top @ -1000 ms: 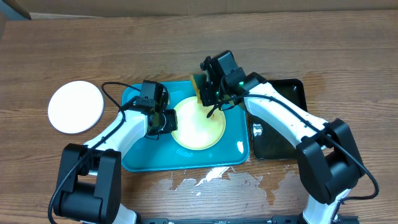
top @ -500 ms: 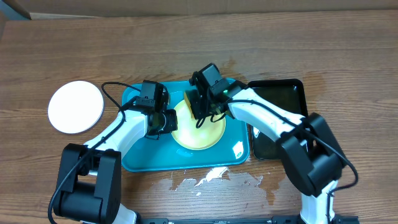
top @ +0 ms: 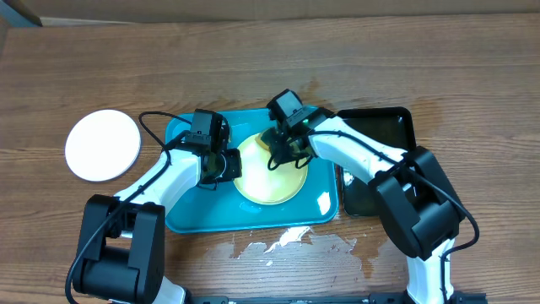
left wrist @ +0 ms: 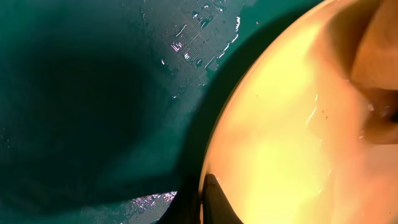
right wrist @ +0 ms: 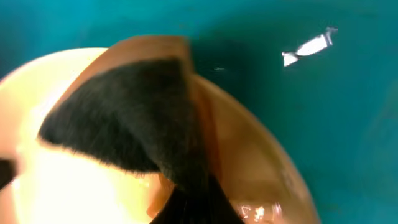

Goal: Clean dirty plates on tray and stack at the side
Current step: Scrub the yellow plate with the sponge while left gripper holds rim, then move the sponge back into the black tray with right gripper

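A pale yellow plate (top: pixel 268 176) lies on the turquoise tray (top: pixel 190 211). My left gripper (top: pixel 221 165) is shut on the plate's left rim; in the left wrist view a dark finger (left wrist: pixel 210 193) lies over the plate's edge (left wrist: pixel 292 143) above the wet tray (left wrist: pixel 93 93). My right gripper (top: pixel 282 145) is shut on a sponge and presses it on the plate's far part. The right wrist view shows the sponge's dark scouring face (right wrist: pixel 124 124) on the plate (right wrist: pixel 267 174). A white plate (top: pixel 103 144) lies on the table left of the tray.
A smaller black tray (top: pixel 384 127) lies against the turquoise tray's right side, under my right arm. A worn pale patch (top: pixel 287 240) marks the table in front of the tray. Cardboard runs along the table's far edge.
My right gripper has moved down and slightly toward me, pressing the sponge onto the yellow plate. The left gripper has kept its hold on the rim.
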